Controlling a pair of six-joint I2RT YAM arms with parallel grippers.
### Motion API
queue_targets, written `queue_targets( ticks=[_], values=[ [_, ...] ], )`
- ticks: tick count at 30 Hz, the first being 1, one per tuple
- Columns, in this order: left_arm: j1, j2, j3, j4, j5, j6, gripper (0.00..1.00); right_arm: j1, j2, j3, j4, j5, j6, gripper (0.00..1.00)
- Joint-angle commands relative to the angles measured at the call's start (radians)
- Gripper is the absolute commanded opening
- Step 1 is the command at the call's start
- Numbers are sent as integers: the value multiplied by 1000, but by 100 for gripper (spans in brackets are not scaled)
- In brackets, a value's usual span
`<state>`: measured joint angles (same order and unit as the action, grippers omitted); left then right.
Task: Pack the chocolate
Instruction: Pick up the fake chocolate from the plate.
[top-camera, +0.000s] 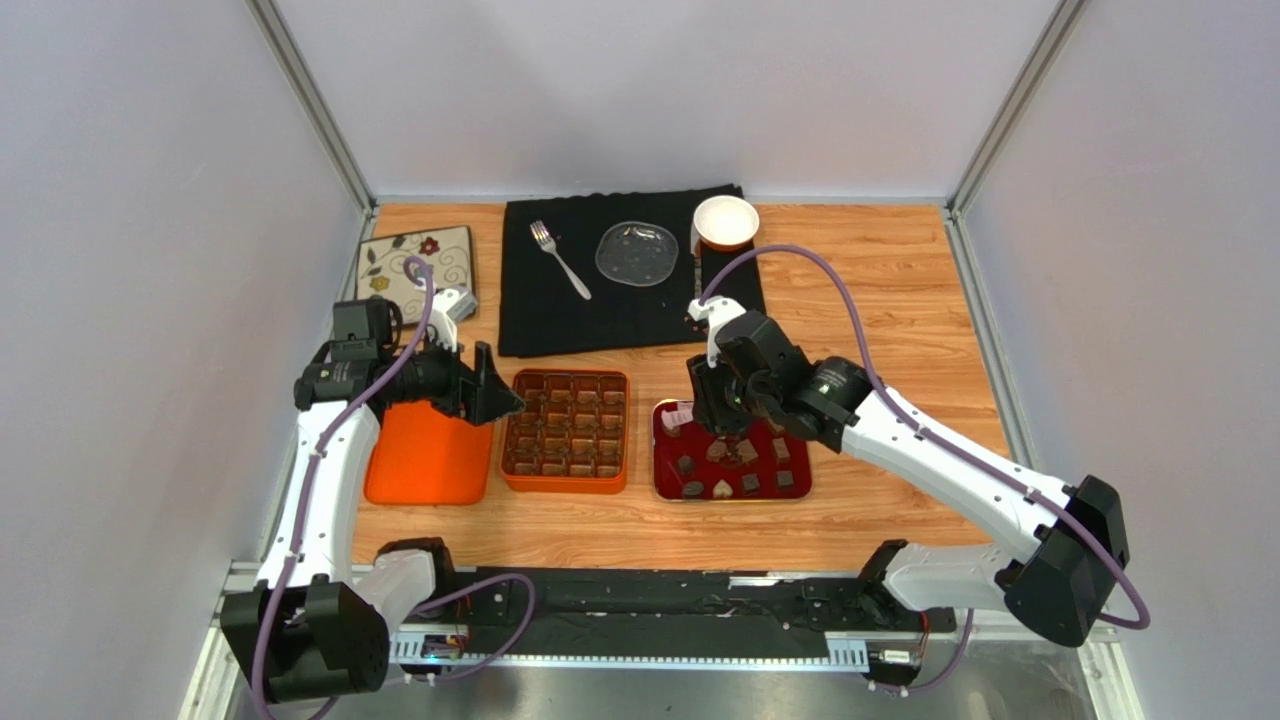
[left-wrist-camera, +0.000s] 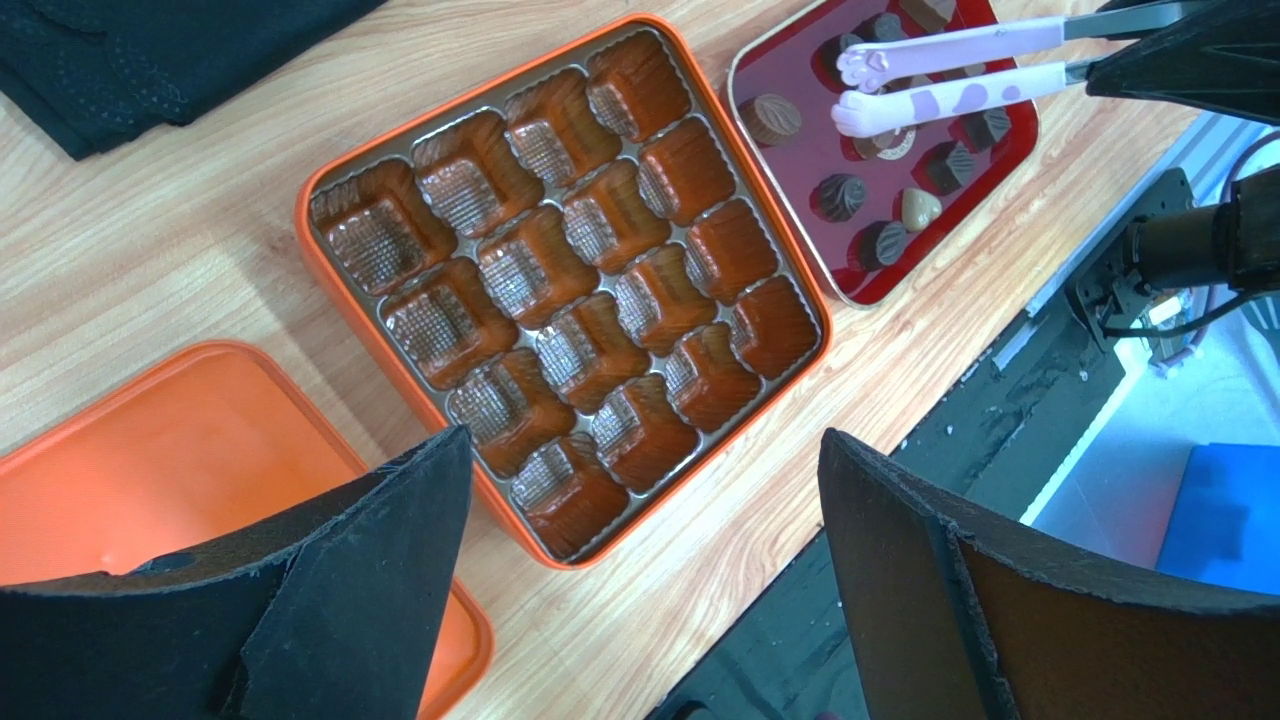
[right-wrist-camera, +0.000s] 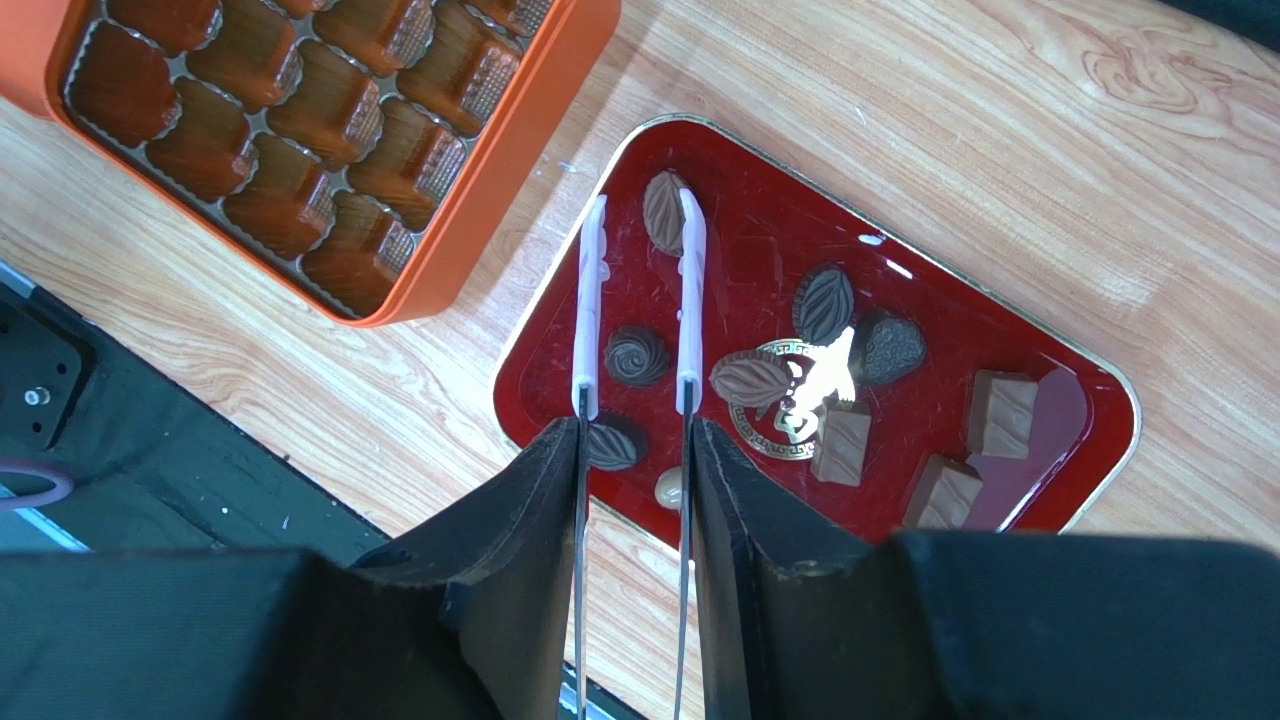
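Observation:
Several pieces of chocolate (right-wrist-camera: 637, 356) lie on a red tray (right-wrist-camera: 751, 240), some leaf-shaped, some round, some square and lighter brown. My right gripper (right-wrist-camera: 634, 443) is shut on pale tongs (right-wrist-camera: 684, 300) whose two arms stand apart over the tray's left end. A round swirl piece lies between the arms and a leaf piece (right-wrist-camera: 663, 210) lies at the tips. The orange box (left-wrist-camera: 529, 273) shows only bare compartments. My left gripper (left-wrist-camera: 643, 450) hangs open above the box's near corner. From above I see the tray (top-camera: 661, 450), the box (top-camera: 567, 431) and both grippers (top-camera: 489, 387) (top-camera: 718, 413).
The orange lid (top-camera: 428, 455) lies left of the box. Behind them a black cloth (top-camera: 661, 308) carries a fork (top-camera: 559, 258), a glass dish (top-camera: 637, 252) and a white bowl (top-camera: 724, 224). A flowered tile (top-camera: 416, 270) sits at the back left.

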<state>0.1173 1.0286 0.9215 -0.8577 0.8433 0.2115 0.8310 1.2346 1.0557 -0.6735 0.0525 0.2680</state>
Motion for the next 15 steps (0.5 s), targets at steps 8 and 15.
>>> queue_targets(
  ticks=[8, 15],
  values=[
    [15, -18, 11, -24, 34, 40, 92, 3, 65, 26, 60, 33, -58, 35],
    [21, -18, 8, -24, 36, 45, 91, 3, 103, 35, 69, 38, -70, 36]
  ],
)
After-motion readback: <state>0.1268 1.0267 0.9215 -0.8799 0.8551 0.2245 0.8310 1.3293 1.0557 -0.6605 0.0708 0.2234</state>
